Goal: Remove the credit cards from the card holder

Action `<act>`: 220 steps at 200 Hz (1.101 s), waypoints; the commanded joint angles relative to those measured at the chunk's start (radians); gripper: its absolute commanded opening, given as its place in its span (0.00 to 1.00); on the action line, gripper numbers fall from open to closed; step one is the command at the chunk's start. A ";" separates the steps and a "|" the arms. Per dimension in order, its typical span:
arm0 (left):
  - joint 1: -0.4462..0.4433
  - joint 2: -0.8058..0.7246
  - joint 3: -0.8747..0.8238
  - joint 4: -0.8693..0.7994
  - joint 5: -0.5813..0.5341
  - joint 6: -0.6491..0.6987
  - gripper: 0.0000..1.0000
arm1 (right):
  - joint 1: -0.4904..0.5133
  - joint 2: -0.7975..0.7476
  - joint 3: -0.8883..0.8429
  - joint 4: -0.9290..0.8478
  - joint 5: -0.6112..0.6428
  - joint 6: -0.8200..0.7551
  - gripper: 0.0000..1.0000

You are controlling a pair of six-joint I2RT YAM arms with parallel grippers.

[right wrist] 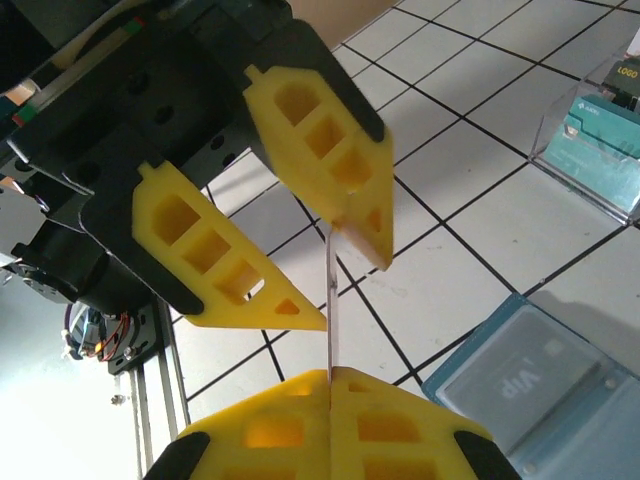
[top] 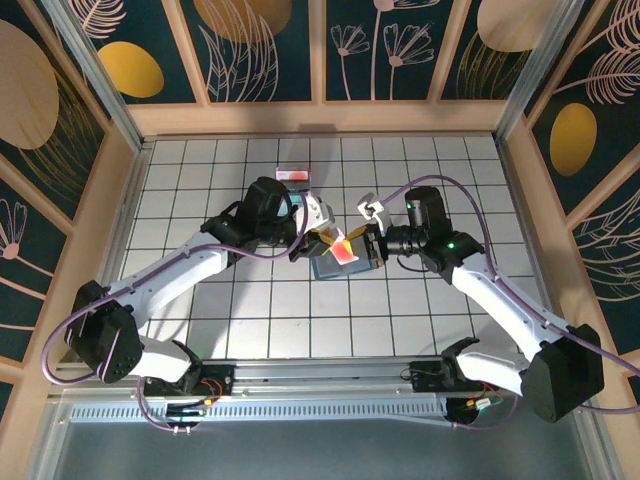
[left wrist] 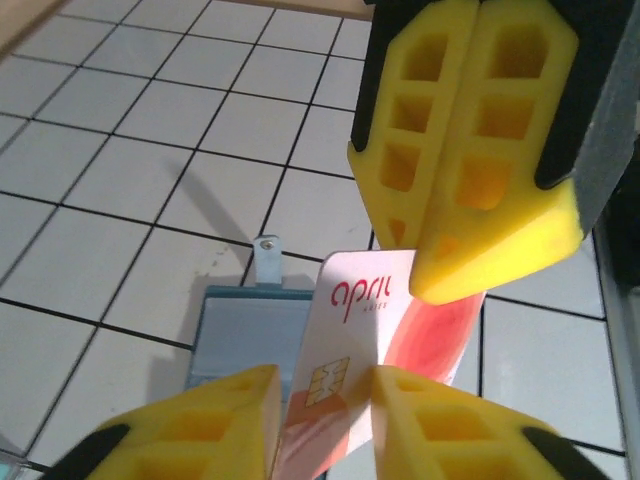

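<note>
1. Now, seemingly a handover: right tool pinches the card above the holder on the table.
2. Left tool straddles it, part open; next, clamp before right releases.

2 arms stretched inward over the tiled table. The left gripper and right gripper met at a salmon-red credit card over the slate-blue card holder. A small clear box lay farther back.
</note>
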 commanded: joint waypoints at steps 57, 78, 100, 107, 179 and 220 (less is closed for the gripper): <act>0.001 -0.059 -0.042 0.018 0.066 0.034 0.00 | 0.015 -0.045 0.017 0.079 0.071 0.034 0.26; 0.001 -0.146 -0.145 0.204 -0.036 -0.083 0.00 | 0.012 -0.100 -0.023 0.140 0.196 0.076 0.49; 0.001 -0.233 -0.242 0.372 -0.157 -0.237 0.00 | 0.009 -0.165 -0.065 0.193 0.301 0.119 0.60; 0.001 -0.255 -0.261 0.402 -0.170 -0.284 0.00 | 0.007 -0.180 -0.072 0.205 0.290 0.127 0.61; 0.001 -0.391 -0.476 0.777 -0.210 -0.676 0.00 | -0.018 -0.176 -0.191 0.546 0.102 0.312 0.72; 0.001 -0.397 -0.508 0.877 -0.122 -0.738 0.00 | -0.063 -0.081 -0.184 0.737 -0.111 0.389 0.66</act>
